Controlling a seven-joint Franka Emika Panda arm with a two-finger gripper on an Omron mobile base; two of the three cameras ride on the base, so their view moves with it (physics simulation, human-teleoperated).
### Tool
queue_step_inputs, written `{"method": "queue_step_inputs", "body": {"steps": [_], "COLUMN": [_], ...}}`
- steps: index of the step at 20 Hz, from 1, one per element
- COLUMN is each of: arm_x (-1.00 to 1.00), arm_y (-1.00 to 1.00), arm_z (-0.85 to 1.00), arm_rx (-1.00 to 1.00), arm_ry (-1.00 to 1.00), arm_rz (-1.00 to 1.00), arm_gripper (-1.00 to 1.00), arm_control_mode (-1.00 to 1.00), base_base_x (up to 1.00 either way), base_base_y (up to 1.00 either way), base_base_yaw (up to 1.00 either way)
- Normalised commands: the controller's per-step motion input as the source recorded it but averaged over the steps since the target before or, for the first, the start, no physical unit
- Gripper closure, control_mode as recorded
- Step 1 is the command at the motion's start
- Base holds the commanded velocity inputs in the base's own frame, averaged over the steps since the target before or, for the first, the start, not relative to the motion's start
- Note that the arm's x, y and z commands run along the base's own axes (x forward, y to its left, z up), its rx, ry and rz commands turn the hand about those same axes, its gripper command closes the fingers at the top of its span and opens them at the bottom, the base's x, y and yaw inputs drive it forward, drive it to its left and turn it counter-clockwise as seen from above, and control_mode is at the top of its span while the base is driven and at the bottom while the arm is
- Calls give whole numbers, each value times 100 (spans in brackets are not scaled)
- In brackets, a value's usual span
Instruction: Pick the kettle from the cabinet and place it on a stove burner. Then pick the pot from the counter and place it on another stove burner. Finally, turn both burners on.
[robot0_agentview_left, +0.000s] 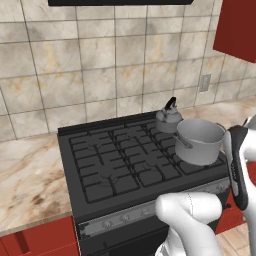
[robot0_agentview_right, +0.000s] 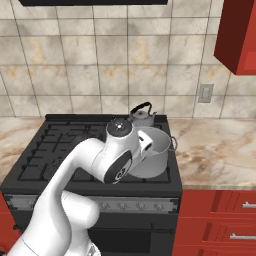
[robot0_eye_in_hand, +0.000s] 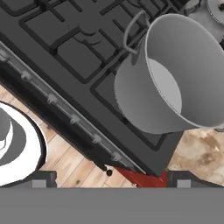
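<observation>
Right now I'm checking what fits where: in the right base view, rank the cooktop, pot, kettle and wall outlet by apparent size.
1. Cooktop, by far the largest.
2. Pot.
3. Kettle, though it sits farther back, which shrinks it somewhat.
4. Wall outlet, smallest, and also farthest away.

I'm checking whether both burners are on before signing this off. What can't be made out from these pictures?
- Knobs, left base view: too small to read their settings; the arm covers part of the row.
- Pot, right base view: its left side is behind the arm.
- Kettle, hand view: cut off by the top edge.
- Burners under the pot and kettle: covered; flames cannot be told.
</observation>
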Motion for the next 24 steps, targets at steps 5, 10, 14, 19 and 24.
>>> {"method": "queue_step_inputs", "body": {"steps": [5,10,14,19,24], "arm_x": [-24,-32,-35,-33,-33], "arm_y": [-26,-27,-19,-5,-1], "arm_z": [-26,-16,-14,-15,-17], "arm_rx": [10,9,10,5,6], "arm_ry": [3,0,-3,-3,-9], "arm_rz": [0,0,0,0,0], "arm_gripper": [-100,-100,-100,-100,-100], "arm_control_mode": [-100,-100,-100,-100,-100], "base_base_x": [0,0,0,0,0], "base_base_y": [0,0,0,0,0], "base_base_yaw": [0,0,0,0,0]}}
